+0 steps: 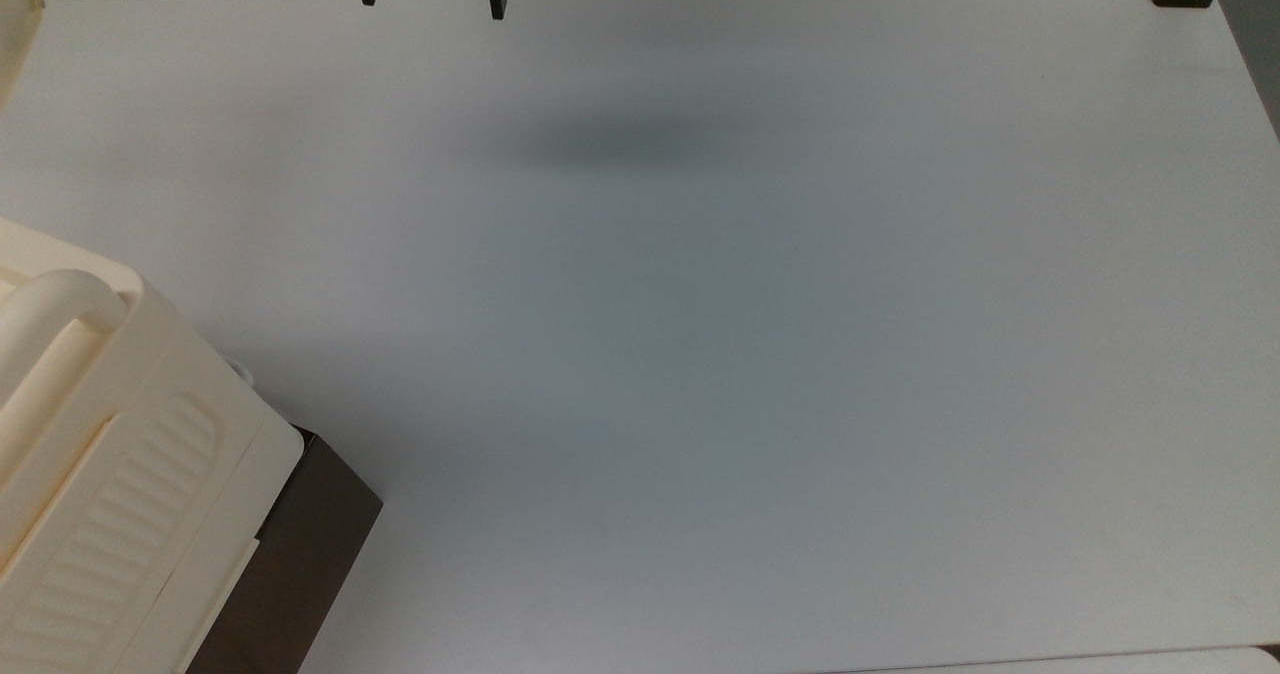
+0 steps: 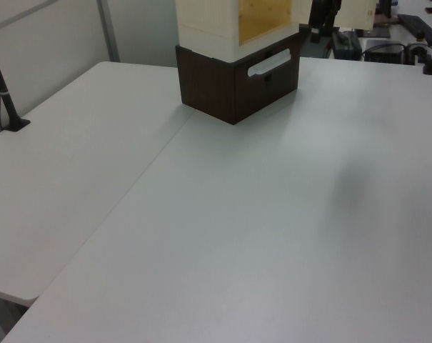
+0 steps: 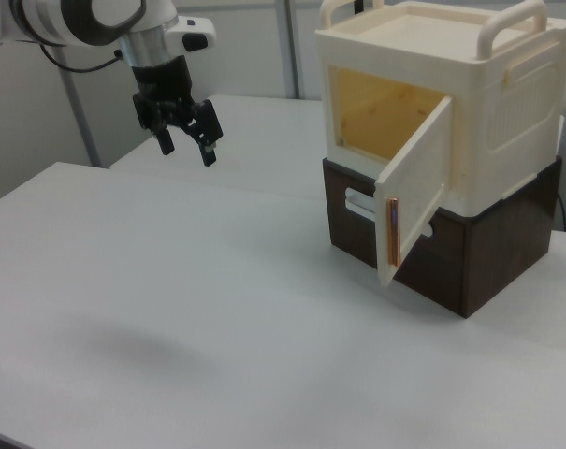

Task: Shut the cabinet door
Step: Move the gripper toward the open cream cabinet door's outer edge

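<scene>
Near the table's [image 3: 170, 309] far edge, the gripper [image 3: 186, 137] hangs spread and empty, well apart from the cabinet door [image 3: 415, 187], which stands ajar; approach its outer face, push squarely.

Even, diffuse overhead light leaves the wide white matte tabletop [image 1: 760, 354] bright, greying slightly toward the middle in the top view. A soft, blurred dark shadow [image 1: 625, 142] lies near its far edge there, and fainter smudges show in the left and right views. Edges look mildly soft; no harsh glare.
</scene>
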Controlling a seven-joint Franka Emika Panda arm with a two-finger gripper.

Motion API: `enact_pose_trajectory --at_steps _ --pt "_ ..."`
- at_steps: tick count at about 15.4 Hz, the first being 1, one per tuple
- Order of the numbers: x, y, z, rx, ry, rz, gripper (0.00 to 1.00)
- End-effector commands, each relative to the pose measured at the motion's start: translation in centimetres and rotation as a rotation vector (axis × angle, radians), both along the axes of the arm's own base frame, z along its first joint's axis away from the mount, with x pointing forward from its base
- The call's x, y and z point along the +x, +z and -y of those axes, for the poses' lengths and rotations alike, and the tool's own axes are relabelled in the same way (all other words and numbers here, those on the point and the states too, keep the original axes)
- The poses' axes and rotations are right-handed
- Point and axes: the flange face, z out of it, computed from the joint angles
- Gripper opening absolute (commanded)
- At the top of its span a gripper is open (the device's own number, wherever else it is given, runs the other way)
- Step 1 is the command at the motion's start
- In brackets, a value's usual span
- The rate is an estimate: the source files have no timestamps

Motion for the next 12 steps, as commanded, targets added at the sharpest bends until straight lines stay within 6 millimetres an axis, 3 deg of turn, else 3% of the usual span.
enact_pose_trajectory --at_steps 1,12 --pt "-0.19 -0.18 -0.67 -0.016 0.036 -0.002 1.0" --pt "-0.28 -0.13 -0.33 -0.014 0.033 -0.003 1.0"
